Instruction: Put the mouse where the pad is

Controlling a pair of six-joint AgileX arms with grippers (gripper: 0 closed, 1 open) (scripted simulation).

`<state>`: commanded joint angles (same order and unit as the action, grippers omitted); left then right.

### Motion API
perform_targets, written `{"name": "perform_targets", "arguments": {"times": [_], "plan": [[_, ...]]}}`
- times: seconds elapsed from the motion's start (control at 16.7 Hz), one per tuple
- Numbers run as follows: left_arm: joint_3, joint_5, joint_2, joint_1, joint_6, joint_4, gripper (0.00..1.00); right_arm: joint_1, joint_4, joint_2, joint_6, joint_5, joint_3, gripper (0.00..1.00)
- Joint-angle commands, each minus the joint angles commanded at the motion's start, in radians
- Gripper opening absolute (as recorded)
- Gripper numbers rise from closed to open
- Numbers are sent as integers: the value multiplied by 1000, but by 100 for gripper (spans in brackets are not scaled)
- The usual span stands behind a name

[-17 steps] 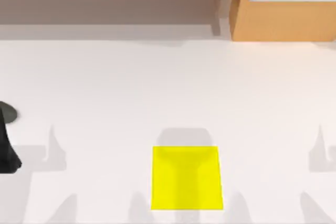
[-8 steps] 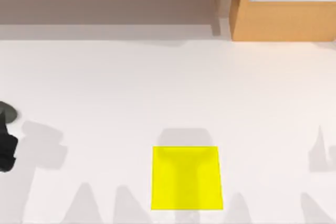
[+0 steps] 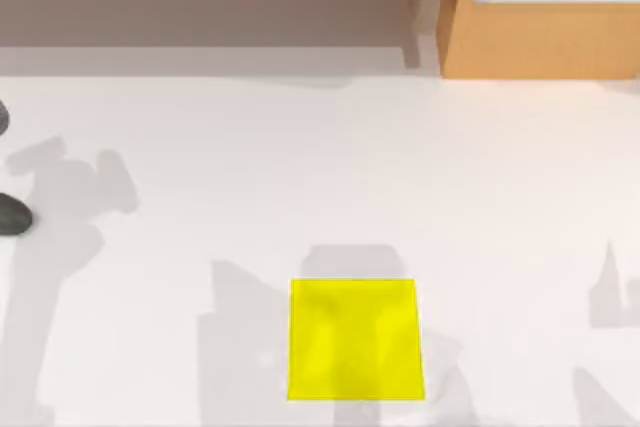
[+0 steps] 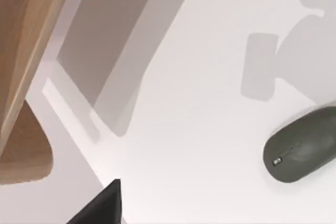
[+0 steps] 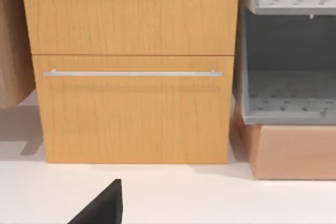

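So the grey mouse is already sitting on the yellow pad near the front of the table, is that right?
Not quite. The mouse is not on the pad; it lies on the bare table at the far left edge, well apart from the pad, as the top view shows. The pad does sit near the front.

We see the mouse (image 3: 12, 214) at the table's (image 3: 300, 177) far left edge — well apart from the pad (image 3: 355, 339), which lies flat near the front — wooden cabinet (image 3: 545, 12) behind.
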<state>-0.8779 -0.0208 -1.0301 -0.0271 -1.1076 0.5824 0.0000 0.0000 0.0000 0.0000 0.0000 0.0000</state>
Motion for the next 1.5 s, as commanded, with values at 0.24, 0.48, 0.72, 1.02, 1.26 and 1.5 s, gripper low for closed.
{"name": "perform_targets", "arguments": {"times": [0.24,0.48,0.72,1.02,1.26,1.5], "plan": [[-310,7,-341,-32,-339,190,100,0,0,0,0,0,0,100],[-561,15,-667,-68,-632,368,100,0,0,0,0,0,0,100],[-717,19,-917,-102,-839,519,100,0,0,0,0,0,0,100],[-768,18,-1013,-118,-920,593,100,0,0,0,0,0,0,100],[-765,18,-1011,-113,-919,591,100,0,0,0,0,0,0,100],[-715,19,-1038,-116,-918,519,100,0,0,0,0,0,0,100]]}}
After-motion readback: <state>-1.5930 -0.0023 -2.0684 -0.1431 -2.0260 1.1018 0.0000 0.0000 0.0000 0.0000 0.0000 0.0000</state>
